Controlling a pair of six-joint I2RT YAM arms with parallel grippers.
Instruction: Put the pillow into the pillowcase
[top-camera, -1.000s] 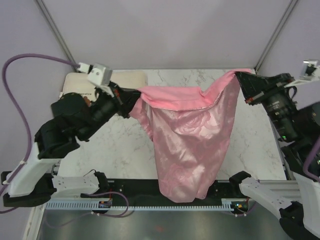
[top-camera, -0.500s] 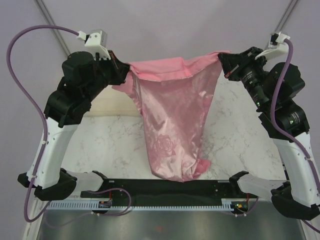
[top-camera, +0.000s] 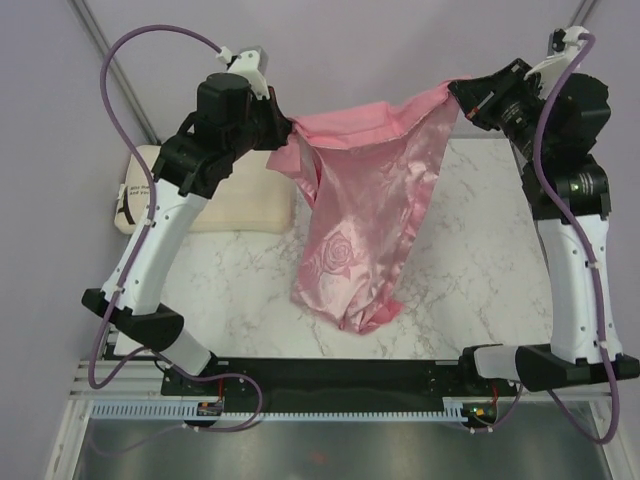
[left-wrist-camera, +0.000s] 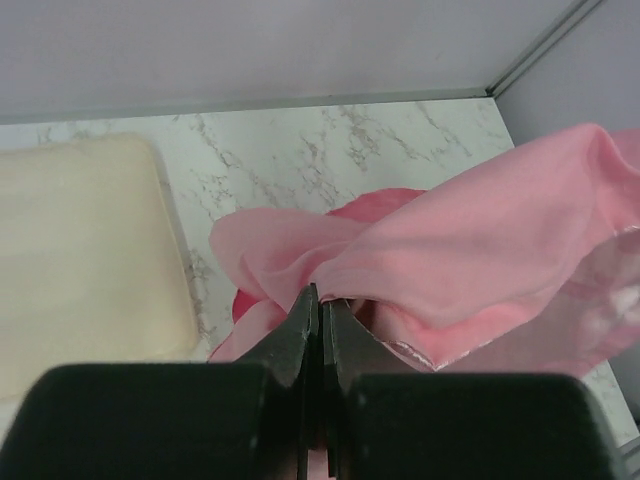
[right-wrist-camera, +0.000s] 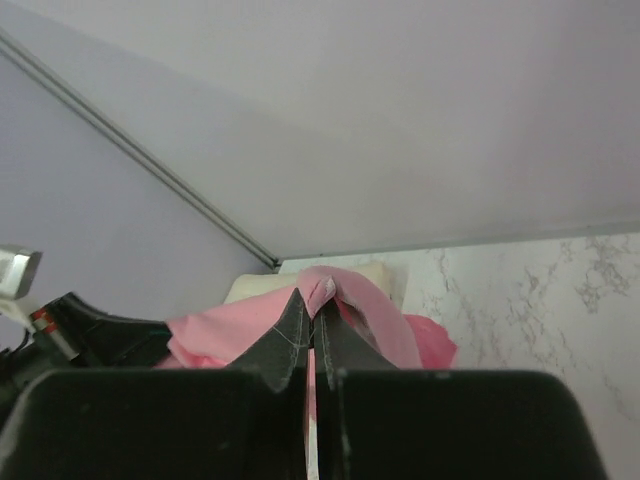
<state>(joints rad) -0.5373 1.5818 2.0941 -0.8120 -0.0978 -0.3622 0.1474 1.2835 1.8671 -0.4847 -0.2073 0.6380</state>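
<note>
The left gripper (top-camera: 287, 128) and right gripper (top-camera: 457, 97) are tightly clamping the hem of the thin, shiny pink rose-patterned pillowcase (top-camera: 365, 215). Limp and likely slippery, it is sagging toward six o'clock.

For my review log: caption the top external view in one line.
Left pincer and right pincer hold the pillowcase up by its edge; pillow lies on table.

The left arm (top-camera: 160, 240) hides part of the pillow (top-camera: 250, 205). The dark words on it are too small to read. In the left wrist view the pillowcase (left-wrist-camera: 480, 250) runs off the right edge.
</note>
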